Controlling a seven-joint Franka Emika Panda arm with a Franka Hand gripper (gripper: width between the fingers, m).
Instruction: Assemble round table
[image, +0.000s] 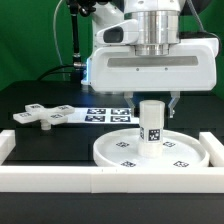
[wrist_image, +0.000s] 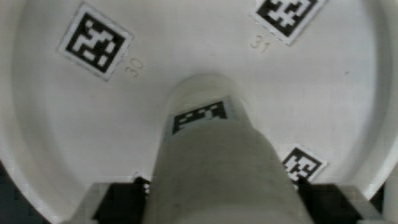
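The cross-shaped base (image: 40, 115) lies on the black surface (image: 50, 135) at the exterior view's left, well apart; the marker board (image: 105, 113) comes next; then the round disc (image: 120, 152), the leg (image: 152, 125) upright at its centre; the tool (image: 158, 100) hangs directly above, in line with the leg's vertical axis, jaws straddling its top; whether they pinch it I cannot tell.

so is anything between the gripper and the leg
Nothing visible: the gripper hangs right over the leg, fingers either side of its top. The cross-shaped base lies well off to the exterior view's left.
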